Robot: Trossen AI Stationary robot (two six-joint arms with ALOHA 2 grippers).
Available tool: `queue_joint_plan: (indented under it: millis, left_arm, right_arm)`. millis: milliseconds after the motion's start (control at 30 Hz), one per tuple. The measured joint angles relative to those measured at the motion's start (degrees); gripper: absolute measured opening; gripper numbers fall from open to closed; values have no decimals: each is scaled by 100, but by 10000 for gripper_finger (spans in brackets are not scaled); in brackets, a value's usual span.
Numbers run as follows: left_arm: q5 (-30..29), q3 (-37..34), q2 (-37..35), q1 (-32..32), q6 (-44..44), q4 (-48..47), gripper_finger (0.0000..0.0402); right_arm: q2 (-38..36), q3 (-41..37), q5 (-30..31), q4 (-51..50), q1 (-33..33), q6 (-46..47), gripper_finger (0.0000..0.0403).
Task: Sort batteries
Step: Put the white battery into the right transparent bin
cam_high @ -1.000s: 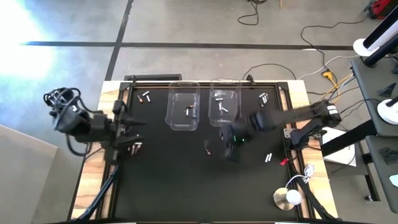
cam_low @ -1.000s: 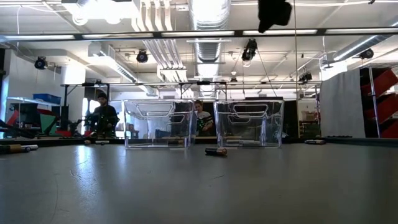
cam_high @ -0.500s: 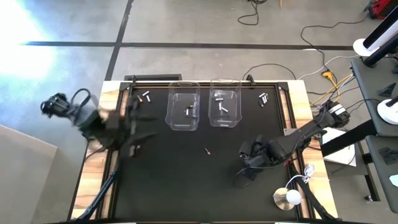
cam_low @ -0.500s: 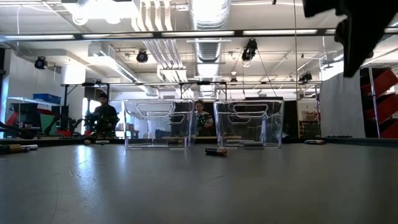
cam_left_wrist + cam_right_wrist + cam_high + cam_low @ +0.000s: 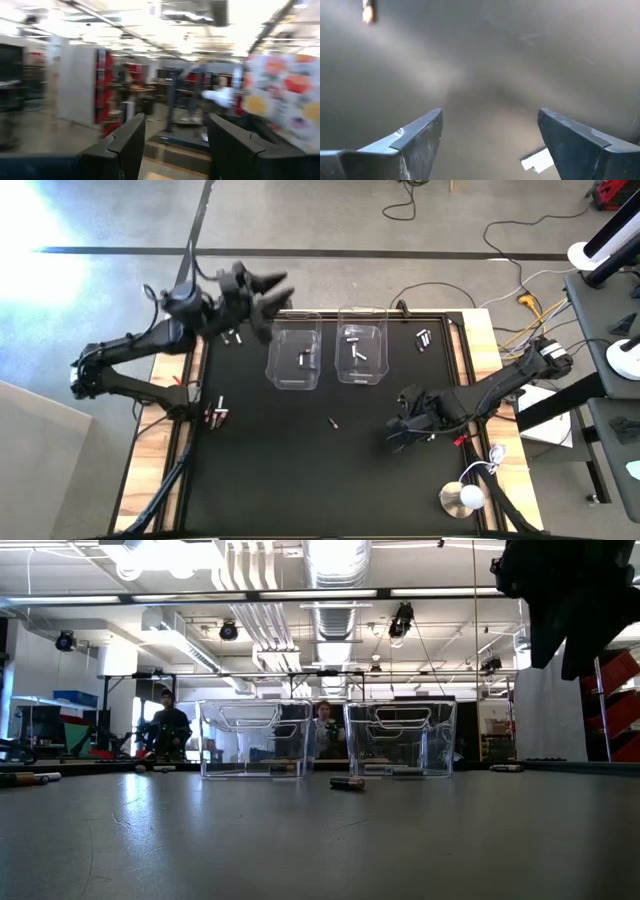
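Two clear bins (image 5: 294, 358) stood side by side at the mat's (image 5: 300, 480) far edge: left one held two batteries (image 5: 303, 360), right one three. Loose batteries lay outside them: two far-left, about four far-right, about four near left edge, one mid-mat (image 5: 333, 421), two at right. Left gripper (image 5: 268, 288) hovered by the left bin, jaws spread, empty. Right gripper (image 5: 398, 432) hung low at right, jaws spread wide, empty.

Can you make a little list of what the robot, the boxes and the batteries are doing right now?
left gripper: open, empty, raised by the far edge near the left bin
right gripper: open, empty, low over the mat
left bin: two batteries inside
right bin: a few batteries inside
loose battery: mid-mat, alone
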Motion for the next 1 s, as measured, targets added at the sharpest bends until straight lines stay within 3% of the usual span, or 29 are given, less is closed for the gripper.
queue_joint_plan:
  millis: [167,267,467,667,767,867,1000]
  left_arm:
    - [209,345,423,466,106,36,190]
    - [1528,457,686,536,462,34,190]
    - [2576,641,862,520,197,-571,190]
    - [3640,-290,325,371,-246,-670,190]
    - [3687,-722,15,270,-269,-680,190]
    - [3680,-993,-345,161,-830,-946,190]
    - [3684,-1053,-1057,-185,-1034,-2258,190]
  right_arm:
    - [201,-182,375,-17,-15,1629,294]
    - [330,-113,312,36,66,2327,287]
    - [529,170,-264,563,227,2567,275]
    - [1068,431,-167,1076,341,2562,259]
    - [1522,582,-140,1158,354,2630,248]
    - [2013,851,-144,1202,318,2789,236]
    - [2502,1355,-146,1200,116,2219,226]
